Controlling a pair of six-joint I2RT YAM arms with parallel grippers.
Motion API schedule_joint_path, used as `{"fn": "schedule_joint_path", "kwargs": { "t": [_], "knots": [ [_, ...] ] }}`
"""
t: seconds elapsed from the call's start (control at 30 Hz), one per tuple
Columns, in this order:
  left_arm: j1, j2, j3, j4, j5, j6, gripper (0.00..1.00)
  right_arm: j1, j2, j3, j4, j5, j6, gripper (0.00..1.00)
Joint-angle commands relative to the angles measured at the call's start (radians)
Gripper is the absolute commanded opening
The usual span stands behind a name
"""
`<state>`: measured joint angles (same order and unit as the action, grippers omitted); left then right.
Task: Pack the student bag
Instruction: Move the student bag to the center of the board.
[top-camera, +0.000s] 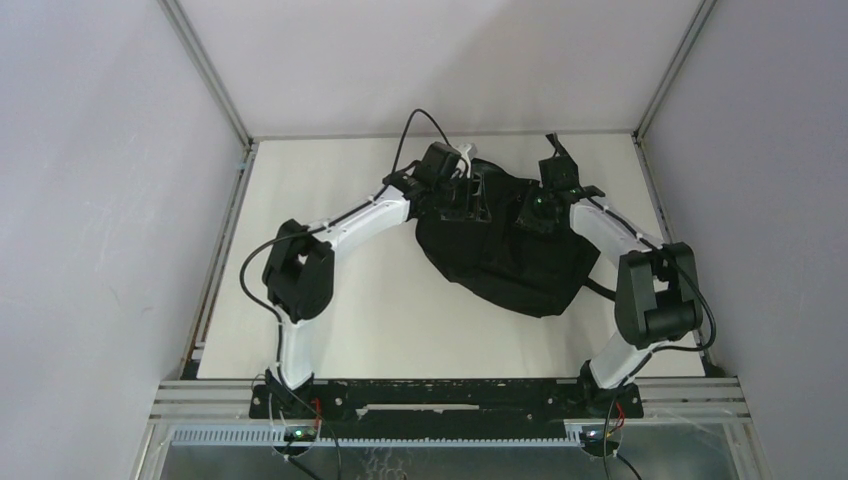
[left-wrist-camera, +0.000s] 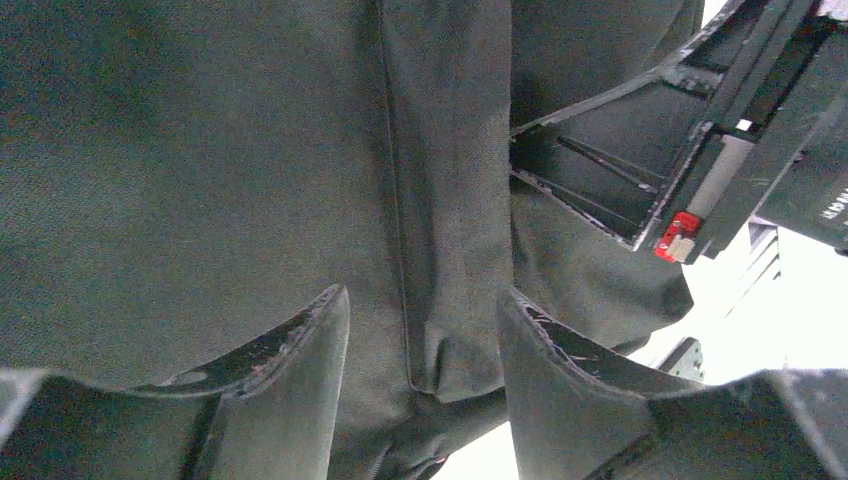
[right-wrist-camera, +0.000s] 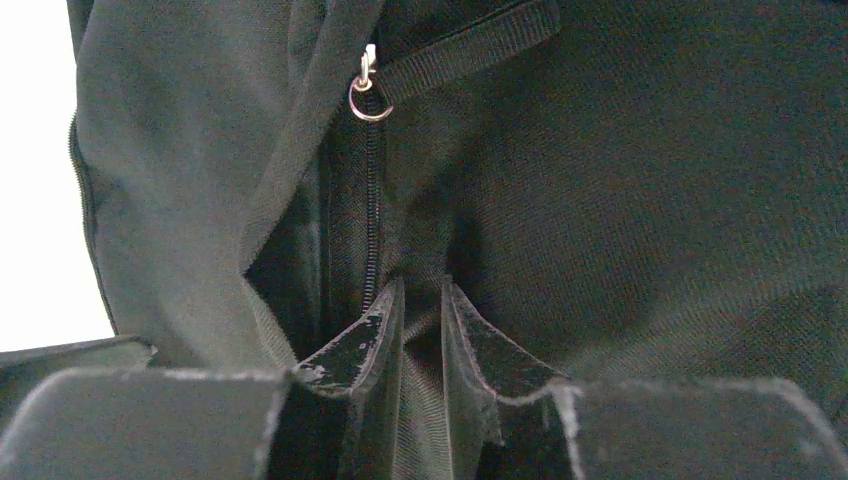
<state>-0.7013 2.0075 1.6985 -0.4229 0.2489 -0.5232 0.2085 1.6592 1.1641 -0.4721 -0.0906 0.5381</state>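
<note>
The student bag is a floppy black fabric backpack lying on the white table, right of centre. Both grippers sit at its far top edge. My left gripper is open; in the left wrist view its fingers straddle a seamed fold of the bag's fabric. My right gripper is slightly open over the bag fabric next to the zip, holding nothing; the right wrist view shows cloth beyond the nearly closed fingers. A silver zip pull ring hangs above them. The pink tag is not visible.
The white table is walled by grey panels on three sides, with metal rails along its edges. The right arm's black gripper body shows close by in the left wrist view. A black strap trails from the bag's right side.
</note>
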Motion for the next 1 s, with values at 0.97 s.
{"fn": "schedule_joint_path", "kwargs": {
  "t": [0.97],
  "knots": [
    [-0.036,-0.164,-0.128,0.046,0.008,-0.005,0.56,-0.185,0.092,0.082,0.188,-0.157,0.511,0.47]
  ]
}}
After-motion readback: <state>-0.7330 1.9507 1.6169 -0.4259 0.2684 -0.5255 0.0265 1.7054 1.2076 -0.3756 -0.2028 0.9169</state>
